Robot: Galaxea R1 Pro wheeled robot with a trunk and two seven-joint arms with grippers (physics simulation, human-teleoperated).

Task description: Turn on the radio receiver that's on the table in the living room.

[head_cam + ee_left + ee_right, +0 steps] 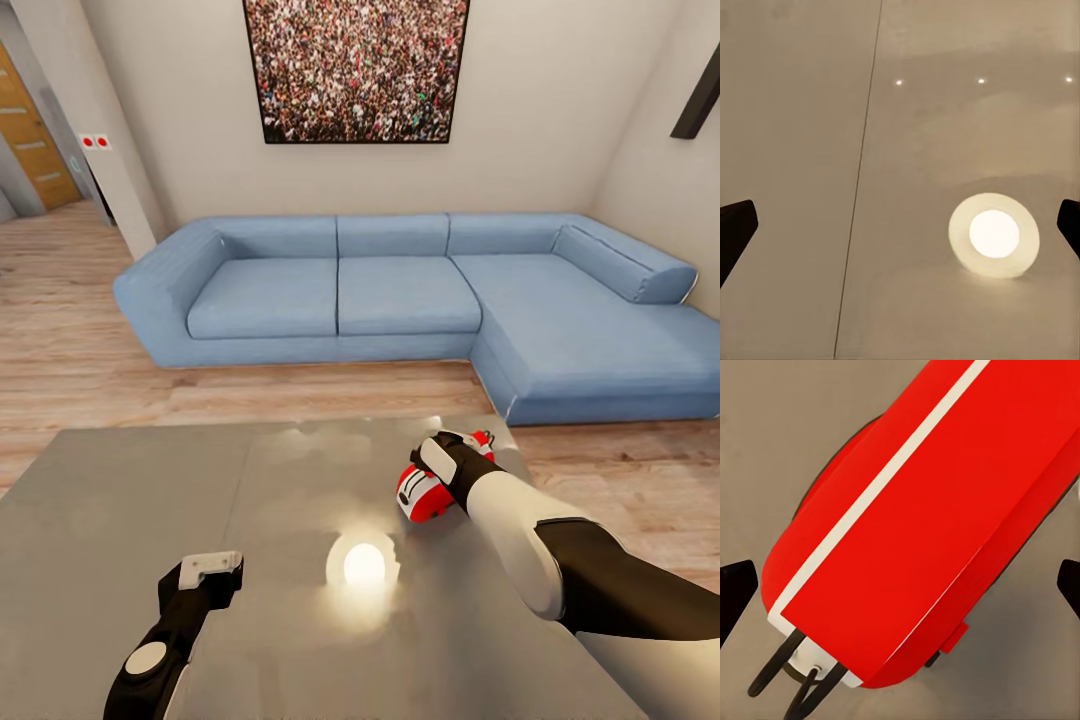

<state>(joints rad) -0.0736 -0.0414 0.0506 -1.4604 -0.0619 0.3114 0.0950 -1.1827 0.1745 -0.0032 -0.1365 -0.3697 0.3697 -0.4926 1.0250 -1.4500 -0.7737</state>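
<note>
The radio receiver (418, 493) is a small red box with white sides, lying near the right far corner of the glossy grey table (120, 500). My right gripper (450, 462) hovers directly over it and hides most of it. In the right wrist view the radio (930, 510) is close, with a white stripe and its thin metal handle (795, 675); the right gripper (900, 585) is open, its dark fingertips (735, 585) wide apart on either side of the box. My left gripper (212, 572) hangs open over bare tabletop (795, 150), holding nothing.
A bright pendant-lamp reflection (364, 565) glows on the table between my arms, also seen as the lamp reflection (994, 234). Beyond the table stands the blue L-shaped sofa (400, 290) under a crowd photo (355, 65). Light wood floor (60, 340) lies between them.
</note>
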